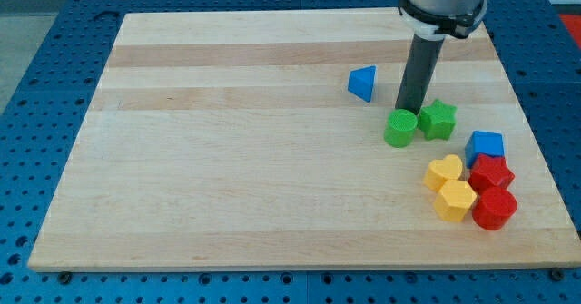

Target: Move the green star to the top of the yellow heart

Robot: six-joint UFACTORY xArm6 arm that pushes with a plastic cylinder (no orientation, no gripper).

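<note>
Green on pale wood: my tip (408,110) comes down just behind the green cylinder (399,128), with the green star (438,119) close on its right and the yellow heart (444,171) nearer the board's bottom-right corner, so the push looks barely begun. Having no jaws, the rod grasps nothing. I judge the star needs a nudge toward the bottom edge to sit just above the heart; the wooden board (227,159) lies on a blue perforated table (36,59).

1. Wooden board (227,159): the view's left and centre hold no blocks; open passage there.
2. Tip (408,110) sits just behind the green cylinder (399,128) and beside the green star (438,119); these two crowd it.
3. Blue triangular block (362,83) stands alone up-left, a gap between it and the rod.
4. Lower right is packed: yellow heart (444,171), yellow hexagon (455,201), blue cube (486,145), two red blocks (492,191). A narrow lane separates star from heart.
</note>
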